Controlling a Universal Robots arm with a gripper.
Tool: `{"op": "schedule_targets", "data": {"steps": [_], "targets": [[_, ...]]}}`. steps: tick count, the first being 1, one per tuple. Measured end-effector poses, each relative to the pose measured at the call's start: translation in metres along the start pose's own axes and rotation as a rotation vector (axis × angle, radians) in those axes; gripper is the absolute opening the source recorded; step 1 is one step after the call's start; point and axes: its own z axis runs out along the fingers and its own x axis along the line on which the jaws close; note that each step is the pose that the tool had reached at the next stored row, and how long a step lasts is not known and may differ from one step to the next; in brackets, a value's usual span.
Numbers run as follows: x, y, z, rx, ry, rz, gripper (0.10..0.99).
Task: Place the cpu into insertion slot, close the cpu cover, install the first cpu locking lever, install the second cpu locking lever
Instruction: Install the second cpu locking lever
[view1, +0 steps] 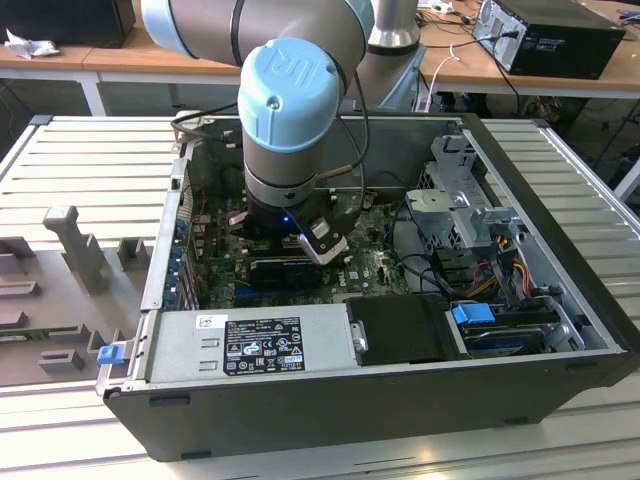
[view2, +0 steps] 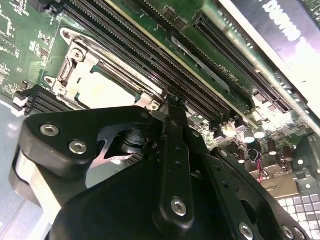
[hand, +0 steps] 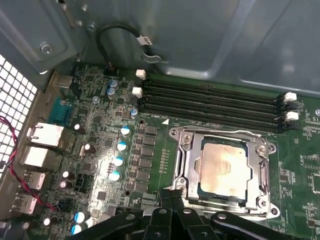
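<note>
Because the arm has its wrist down inside the open computer case (view1: 560, 330), the gripper (hand: 172, 192) sits nearest the lens in both wrist views, its black fingers drawn together into a narrow tip with nothing seen between them. That tip rests at the near edge of the insertion slot (hand: 182, 167), about six o'clock from the chip in the first wrist view (whether it actually touches the metal frame I cannot tell).

Just beyond the tip lies the cpu (hand: 222, 167), flat and square in the socket, its pale top showing through the window of the cpu cover (hand: 262, 172), which looks folded down around it. My judgement is that chip and cover are already dealt with, and the closed tip is placed low at the socket's edge to work a locking lever; the levers themselves I cannot make out clearly.

Farther off, toward twelve o'clock, run the long black memory slots (hand: 210, 102), then the grey case wall.
</note>
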Motion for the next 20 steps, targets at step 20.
{"op": "schedule_targets", "data": {"steps": [20], "targets": [[0.0011, 0.0008, -0.0006, -0.027, -0.004, -0.001, 0.106]]}}
